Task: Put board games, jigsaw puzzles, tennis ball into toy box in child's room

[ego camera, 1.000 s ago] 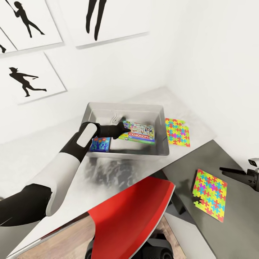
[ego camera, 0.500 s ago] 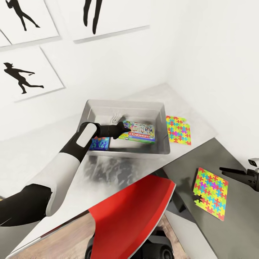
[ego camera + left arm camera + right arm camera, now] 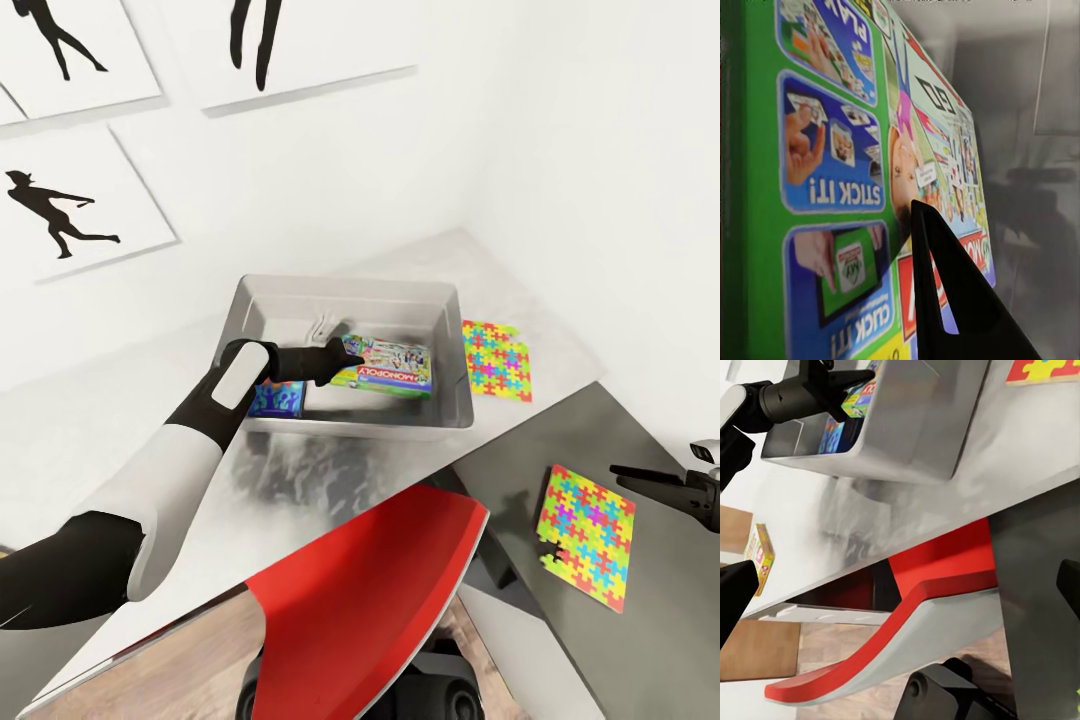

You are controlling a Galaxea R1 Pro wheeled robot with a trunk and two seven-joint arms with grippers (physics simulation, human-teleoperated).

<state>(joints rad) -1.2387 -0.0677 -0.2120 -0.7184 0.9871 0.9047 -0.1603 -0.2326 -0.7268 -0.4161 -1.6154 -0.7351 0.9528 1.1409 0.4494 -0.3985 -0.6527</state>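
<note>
Monopoly box [image 3: 385, 367] held inside toy box [image 3: 300, 298] by left gripper [image 3: 338, 362], fingers clamped on it. Blue game [image 3: 279, 399] already binned. One jigsaw [image 3: 496, 361] [image 3: 586, 535] left on counter [image 3: 330, 490], right of bin, another on dark grey side table. Small yellow game [image 3: 760, 556] seen on counter. Right gripper [image 3: 655, 478] fingers: wide open.

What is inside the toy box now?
The toy box holds the Monopoly box, gripped by the left gripper, and a blue game box. The arm and the boxes cover part of its floor.

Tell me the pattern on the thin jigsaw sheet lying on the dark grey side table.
Multicoloured interlocking pieces; clearest in the head view.
</note>
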